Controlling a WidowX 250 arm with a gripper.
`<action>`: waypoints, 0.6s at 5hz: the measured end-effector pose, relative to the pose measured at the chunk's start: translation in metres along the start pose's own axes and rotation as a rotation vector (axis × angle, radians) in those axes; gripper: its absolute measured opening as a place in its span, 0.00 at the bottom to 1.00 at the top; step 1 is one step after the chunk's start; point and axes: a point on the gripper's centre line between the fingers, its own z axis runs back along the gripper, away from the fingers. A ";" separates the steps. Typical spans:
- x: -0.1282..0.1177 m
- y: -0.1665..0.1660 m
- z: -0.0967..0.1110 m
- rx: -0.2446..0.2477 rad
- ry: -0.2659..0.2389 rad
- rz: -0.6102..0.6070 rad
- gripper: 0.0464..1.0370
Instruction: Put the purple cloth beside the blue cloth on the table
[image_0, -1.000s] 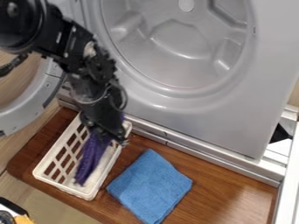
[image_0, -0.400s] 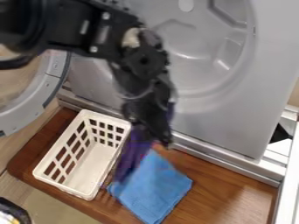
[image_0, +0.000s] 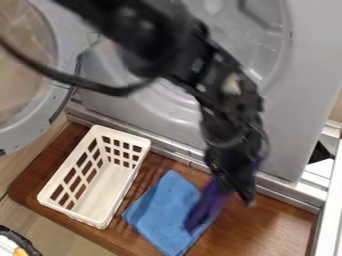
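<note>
The black gripper (image_0: 235, 192) hangs over the right part of the wooden table, shut on the purple cloth. From it the purple cloth (image_0: 206, 206) droops down and to the left, in front of the right side of the blue cloth and hiding part of it. Spread flat on the table, the blue cloth (image_0: 160, 208) lies right of the white basket.
The white basket (image_0: 97, 220) stands on the left of the wooden table (image_0: 270, 226). Behind the table is a grey washing machine front (image_0: 294, 95), with its round door (image_0: 57, 107) swung to the left.
The gripper has moved right, carrying the purple cloth out of the white basket and across the blue cloth. The basket and blue cloth have stayed in place.
</note>
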 end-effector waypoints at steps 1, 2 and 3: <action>0.010 -0.014 -0.022 -0.016 0.035 -0.037 0.18; 0.016 -0.028 -0.040 -0.029 0.070 -0.055 0.18; 0.015 -0.035 -0.058 -0.020 0.101 -0.052 0.24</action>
